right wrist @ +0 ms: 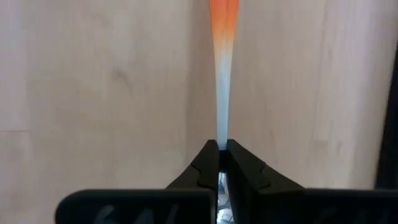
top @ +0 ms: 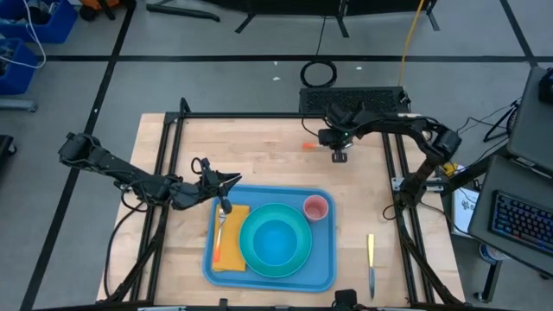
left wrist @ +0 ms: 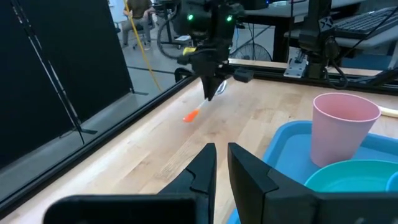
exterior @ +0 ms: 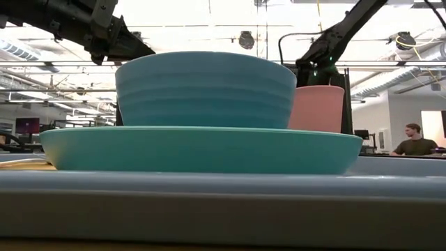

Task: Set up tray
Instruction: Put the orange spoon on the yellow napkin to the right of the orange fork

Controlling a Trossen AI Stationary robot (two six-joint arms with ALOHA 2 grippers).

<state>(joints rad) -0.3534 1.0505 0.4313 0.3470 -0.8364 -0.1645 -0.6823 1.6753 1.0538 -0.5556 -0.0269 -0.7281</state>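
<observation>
The blue tray (top: 327,259) lies at the table's near middle. On it are a yellow napkin (top: 233,256) with a fork (top: 221,220), a turquoise plate (top: 301,257) holding a blue bowl (top: 275,242), and a pink cup (top: 316,207). My left gripper (top: 232,181) hovers over the tray's far left corner, empty, its fingers a narrow gap apart (left wrist: 222,148). My right gripper (top: 339,154) is near the table's far edge, shut on an orange-handled utensil (top: 308,145). My right gripper pinches the utensil's pale metal shaft (right wrist: 221,134) between its two fingers; the end beyond that is hidden between them. The fingers point down. The utensil slants away below them, its orange handle (left wrist: 191,115) lowest, close over the table; whether it touches the wood I cannot tell.
A knife (top: 371,263) lies on the bare wood to the right of the tray. Black frame rails (top: 393,155) run along the table's sides. In the low view a person (exterior: 416,139) sits in the room beyond.
</observation>
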